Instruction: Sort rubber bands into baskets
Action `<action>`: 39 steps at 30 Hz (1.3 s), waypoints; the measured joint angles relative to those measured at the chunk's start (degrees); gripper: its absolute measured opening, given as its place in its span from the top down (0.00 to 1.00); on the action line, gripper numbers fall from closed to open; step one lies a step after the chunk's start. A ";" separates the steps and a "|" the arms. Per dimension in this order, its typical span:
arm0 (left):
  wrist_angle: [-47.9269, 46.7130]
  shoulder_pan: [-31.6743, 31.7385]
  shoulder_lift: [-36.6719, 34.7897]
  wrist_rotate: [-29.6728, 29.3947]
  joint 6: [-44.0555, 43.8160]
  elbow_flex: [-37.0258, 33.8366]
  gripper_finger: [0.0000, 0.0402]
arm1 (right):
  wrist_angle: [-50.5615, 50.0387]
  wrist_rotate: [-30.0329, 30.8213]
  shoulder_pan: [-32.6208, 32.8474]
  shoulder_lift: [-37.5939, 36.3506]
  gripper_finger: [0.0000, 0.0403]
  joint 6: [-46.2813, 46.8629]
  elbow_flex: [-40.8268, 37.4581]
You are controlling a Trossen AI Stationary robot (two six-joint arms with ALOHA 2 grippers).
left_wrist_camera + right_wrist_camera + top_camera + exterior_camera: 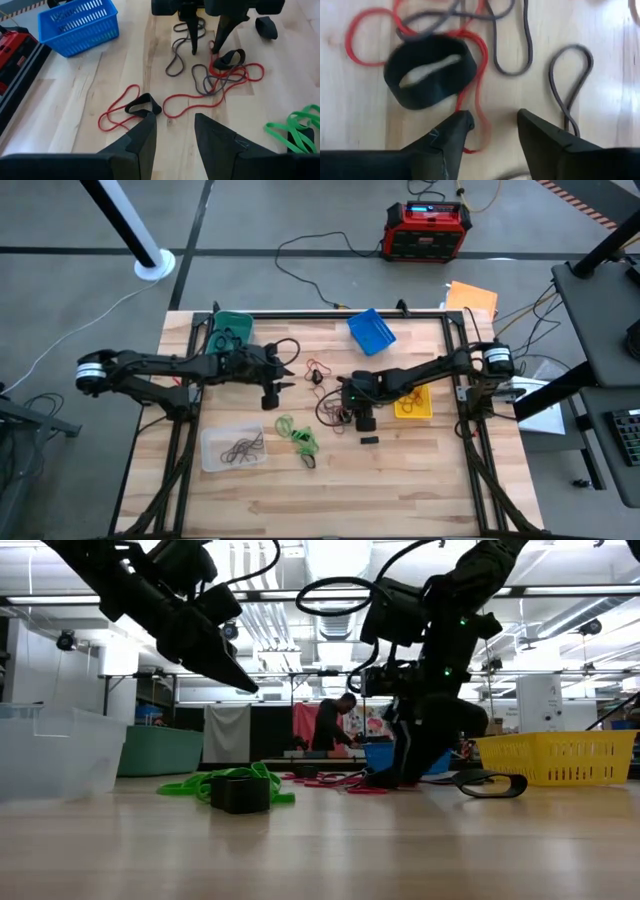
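R gripper [492, 127] is down at the table mid-board, fingers parted, nothing between them; its tips straddle a thin red band [475, 65] just beside a wide black band [430, 70]. L gripper [172, 132] hovers above the table w/ fingers apart, empty, near a red loop [117, 107] that's threaded w/ a small black band [142, 105].

Bands are spread out: a tangle of red and dark brown loops [330, 405] at the centre, green bands [298, 435] nearer the front, a few dark ones already in the clear basket [232, 448]. Green basket [230, 325] far-left, blue basket [371, 330] far-centre, yellow basket [413, 405] just beside the R arm. A small black block [370, 440] sits apart from the pile.

Handling, as I judge it: all very light, floppy, stretchy, no fragility. Thin loops lie flat, so they need a pinch right at the wood and may slip out. They overlap, so lifting one prob drags its neighbours. The wide black band stands up on edge a bit; best grip is across its wall. Whether red passes under or over it I can't say for sure.
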 joint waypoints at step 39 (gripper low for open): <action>1.98 0.01 2.32 0.00 -1.05 0.00 0.70 | 4.68 3.07 0.63 -13.27 0.98 -1.16 -1.14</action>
